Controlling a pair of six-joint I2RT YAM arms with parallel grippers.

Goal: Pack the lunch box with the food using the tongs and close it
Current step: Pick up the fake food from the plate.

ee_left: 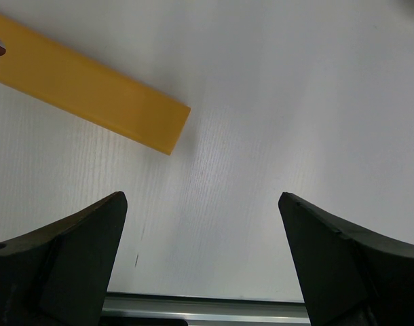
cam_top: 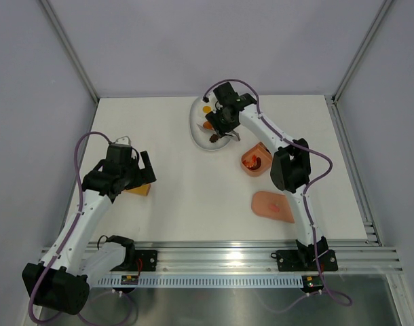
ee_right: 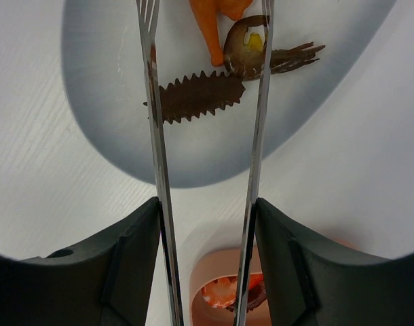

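I am holding the tongs (ee_right: 155, 136) in my right gripper (ee_right: 207, 217), with my 2 fingers clamping the outsides of the 2 thin silver arms. The arms are standing apart at the tips, which are hovering over the white dish (ee_right: 105, 102). They are straddling the brown saw-edged piece (ee_right: 200, 97), though I cannot tell whether they are touching the dish. An orange piece (ee_right: 210, 27) and a round brown piece with a yellow centre (ee_right: 248, 47) are lying just beyond it.

The lunch box (cam_top: 243, 163) is sitting open near the dish with some orange-red food in it. Its lid (cam_top: 273, 206) is lying flat on the table (ee_left: 295, 102), closer to my base. My left gripper (ee_left: 201, 231) is hanging wide open and empty near the yellow block (ee_left: 91, 88).

I am judging this as the packing step, partly done, with at least 3 pieces left on the dish. The next move is calling for the tips to go down around the saw-edged piece. A gentle squeeze should pinch it, followed by a lift and a short carry to the lunch box. The lid comes last.
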